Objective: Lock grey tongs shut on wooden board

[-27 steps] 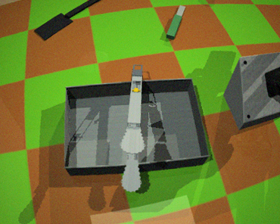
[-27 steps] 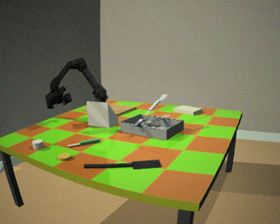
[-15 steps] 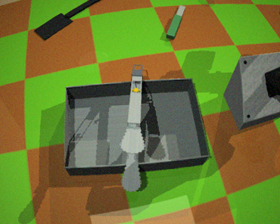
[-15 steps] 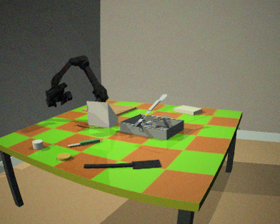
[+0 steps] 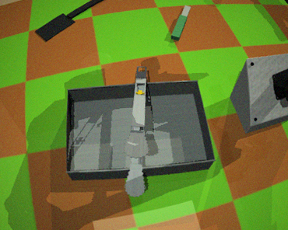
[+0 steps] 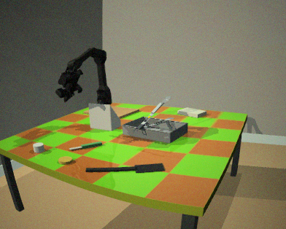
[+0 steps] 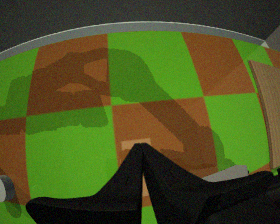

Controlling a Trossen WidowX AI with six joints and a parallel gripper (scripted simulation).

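The grey tongs (image 5: 138,111) (image 6: 157,108) lie open across the roasting tin (image 5: 103,174) (image 6: 147,135). In the top view their looped hinge end is at the tin's back wall and their scalloped tips point toward the front. In the exterior view one arm slants up above the tin; a yellow piece sits near the hinge. My gripper (image 6: 62,97) (image 7: 140,148) is shut and empty, its fingertips meeting in the wrist view. It hangs over the table's other side, well away from the tongs. The wooden board (image 6: 128,112) (image 7: 266,110) lies flat beyond the arm's base, partly hidden in the exterior view.
A grey pedestal (image 5: 261,108) (image 6: 99,117) under the arm stands between gripper and tin. A black spatula (image 5: 55,27) (image 6: 149,168), a green-handled tool (image 5: 179,28) (image 6: 91,145), a yellow disc (image 6: 66,160), a white cylinder (image 6: 38,147) and a pale block (image 6: 192,112) also lie on the table.
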